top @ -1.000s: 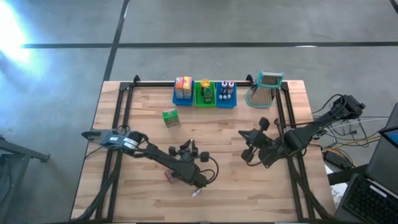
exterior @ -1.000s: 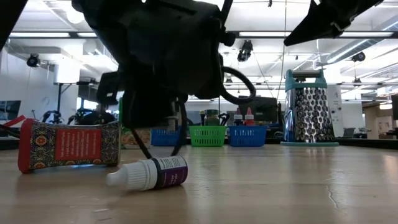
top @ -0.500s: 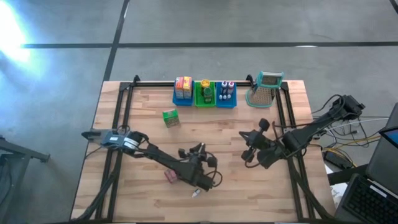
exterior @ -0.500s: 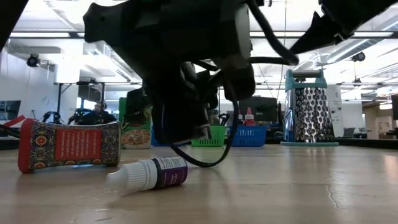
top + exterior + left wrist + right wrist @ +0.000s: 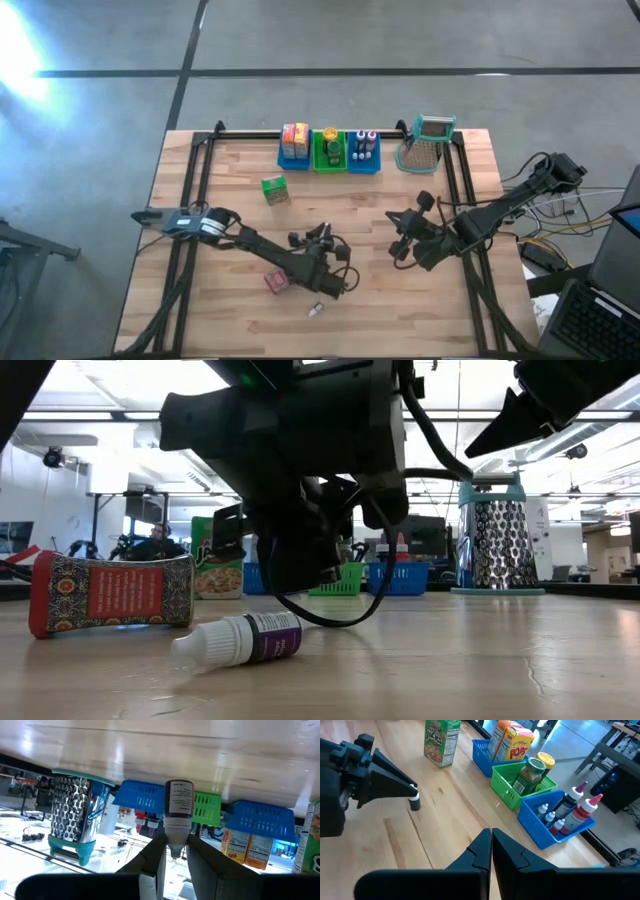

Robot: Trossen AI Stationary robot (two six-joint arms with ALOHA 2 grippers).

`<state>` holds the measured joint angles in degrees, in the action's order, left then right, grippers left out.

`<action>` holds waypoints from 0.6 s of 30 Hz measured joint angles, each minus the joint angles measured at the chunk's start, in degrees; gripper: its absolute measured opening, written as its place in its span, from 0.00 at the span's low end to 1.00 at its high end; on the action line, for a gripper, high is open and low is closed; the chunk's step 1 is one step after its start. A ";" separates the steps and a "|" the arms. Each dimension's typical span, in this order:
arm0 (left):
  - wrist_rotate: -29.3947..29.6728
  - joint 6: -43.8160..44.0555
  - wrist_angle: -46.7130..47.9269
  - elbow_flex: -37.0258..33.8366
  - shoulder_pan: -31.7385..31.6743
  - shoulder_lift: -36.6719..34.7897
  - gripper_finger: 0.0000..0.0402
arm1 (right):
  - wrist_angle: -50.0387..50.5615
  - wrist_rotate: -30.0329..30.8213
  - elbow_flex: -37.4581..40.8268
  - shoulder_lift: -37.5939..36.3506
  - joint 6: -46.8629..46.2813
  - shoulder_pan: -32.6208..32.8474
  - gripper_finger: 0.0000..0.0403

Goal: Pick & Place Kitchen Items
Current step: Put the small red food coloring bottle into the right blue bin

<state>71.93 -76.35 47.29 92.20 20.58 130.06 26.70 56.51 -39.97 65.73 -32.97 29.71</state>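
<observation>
My left gripper [image 5: 343, 284] hangs low over the table's middle, near the front edge, shut on a small purple-labelled bottle [image 5: 178, 800]; the right wrist view shows that bottle [image 5: 415, 802] at its fingertips. A second small purple bottle [image 5: 241, 640] lies on its side on the wood below it. A pink-red packet [image 5: 110, 593] lies flat just left of it. A green box [image 5: 274, 189] stands farther back. My right gripper [image 5: 491, 840] hovers shut and empty at the table's right. My left gripper pinches the bottle's white cap end [image 5: 175, 833] between its two fingers. The fingers come nearly level from the table's left. The labelled body [image 5: 179, 795] sticks out past the fingertips, and the bottle is clear of the table.
At the far edge stand a blue bin [image 5: 294, 155] with yellow-red boxes, a green bin [image 5: 329, 152] with a jar, and a blue bin [image 5: 364, 157] with small bottles. A metal grater [image 5: 425, 147] stands right of them. Bare wood lies between the two arms.
My left gripper has drifted toward the table's right edge, sunk a little and rolled at the wrist, keeping the bottle between its fingers. The bottle and packet on the table have stayed put.
</observation>
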 joint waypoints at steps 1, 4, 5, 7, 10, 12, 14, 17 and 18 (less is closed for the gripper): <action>-0.01 -0.04 -0.09 -0.01 0.03 0.00 0.18 | 0.00 0.00 0.00 0.00 -0.05 0.00 0.02; -0.01 -0.70 -0.28 -0.14 0.09 0.00 0.18 | -0.04 0.00 0.00 0.00 -0.06 0.00 0.02; -0.01 -1.19 -0.31 -0.29 0.11 0.00 0.18 | -0.07 0.00 0.00 0.00 -0.06 0.00 0.02; -0.07 -1.89 -0.39 -0.63 0.09 0.00 0.18 | -0.07 0.00 0.00 0.00 -0.06 0.00 0.02; -0.42 -2.07 -0.88 -1.02 0.09 0.00 0.18 | -0.09 0.00 0.00 0.00 -0.06 0.00 0.02; -0.41 -2.33 -1.78 -1.64 0.09 0.00 0.18 | -0.11 0.00 0.00 0.00 -0.06 0.00 0.02; -0.43 -2.91 -2.99 -2.18 0.09 0.00 0.18 | -0.11 0.00 0.00 0.00 -0.06 0.00 0.02; -0.36 -3.97 -5.58 -3.29 0.09 0.00 0.18 | -0.14 0.00 0.00 0.00 -0.06 0.00 0.02; -0.40 -4.40 -6.03 -3.68 0.09 0.00 0.18 | -0.15 0.00 0.00 0.00 -0.06 0.00 0.02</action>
<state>71.53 -80.75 41.25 88.52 20.67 130.06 26.55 56.50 -39.97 65.73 -33.04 29.71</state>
